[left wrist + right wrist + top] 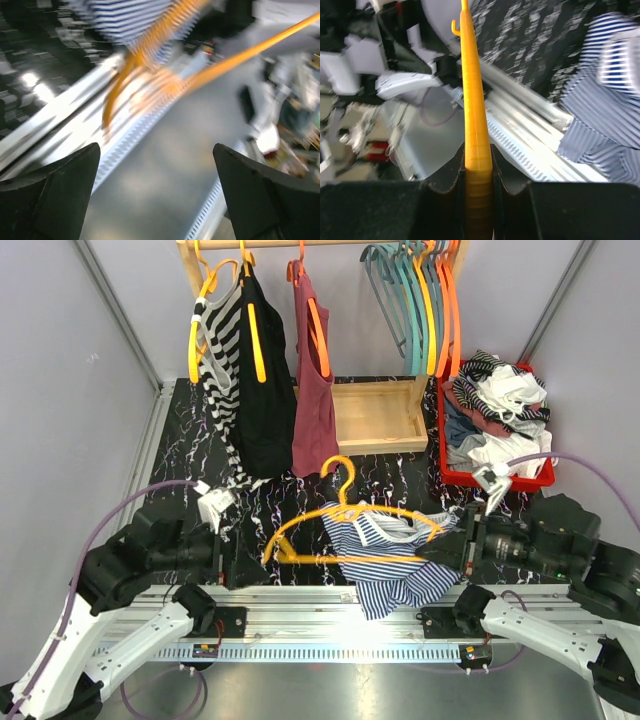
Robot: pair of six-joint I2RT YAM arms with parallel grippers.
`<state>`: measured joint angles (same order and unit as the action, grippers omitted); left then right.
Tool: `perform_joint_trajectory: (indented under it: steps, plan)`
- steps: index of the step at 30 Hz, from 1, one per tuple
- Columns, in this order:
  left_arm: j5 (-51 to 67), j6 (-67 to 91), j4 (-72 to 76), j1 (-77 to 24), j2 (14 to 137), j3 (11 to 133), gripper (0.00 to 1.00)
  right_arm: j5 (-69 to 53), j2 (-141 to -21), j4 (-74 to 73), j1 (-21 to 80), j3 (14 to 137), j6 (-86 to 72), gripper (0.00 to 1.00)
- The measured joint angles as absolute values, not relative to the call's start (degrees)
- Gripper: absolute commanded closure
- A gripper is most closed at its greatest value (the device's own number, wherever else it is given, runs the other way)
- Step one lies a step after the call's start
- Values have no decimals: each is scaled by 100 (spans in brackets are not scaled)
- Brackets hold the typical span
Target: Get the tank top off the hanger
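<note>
A yellow-orange hanger (345, 510) is held high above the table's near edge, with a blue-and-white striped tank top (390, 560) lying on the table beneath it. My right gripper (450, 545) is shut on the hanger's right end. In the right wrist view the hanger bar (474, 100) runs straight out of my right gripper (479, 175), with the tank top (610, 100) to the right. My left gripper (232, 558) is open and empty, just left of the hanger's left end. The left wrist view is blurred. It shows the hanger (150, 65) and tank top (125, 17) beyond my open left gripper (157, 192).
A wooden rack (375, 415) stands at the back with a striped top (222, 370), a black top (265, 390) and a maroon top (315, 390) on hangers. Several empty hangers (420, 300) hang at its right. A red basket (495, 430) of clothes sits at the right.
</note>
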<state>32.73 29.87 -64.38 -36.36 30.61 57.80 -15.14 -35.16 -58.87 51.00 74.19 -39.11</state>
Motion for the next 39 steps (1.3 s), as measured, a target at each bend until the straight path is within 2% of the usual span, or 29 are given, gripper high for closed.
perform_joint_trajectory:
  steps: [5,10,17,26,29,33,39]
  plan:
    - [943,2958,-7312,-3638,3210,5970,1,104,-3872,-6945,5100,8289,-3605,100]
    - [-272,3070,-7599,-3638,3131,6020,1,1494,-4692,-7231,5096,8962,-2888,100]
    - [-703,3267,-7507,-3638,2923,6031,1,2904,-5795,-5710,5096,9290,-1321,100]
    - [-738,3483,-7264,-3638,2685,5942,1,4007,-6716,-2073,5096,8702,646,100]
    - [-735,3538,-7220,-3638,2630,5822,1,4152,-7109,-1225,5057,8840,967,100]
    - [-729,3592,-7164,-3638,2630,5708,1,4073,-7905,-993,4709,9614,827,100]
    - [-714,3610,-7050,-3638,2628,5695,1,3721,-8805,-1704,3774,10816,3,100]
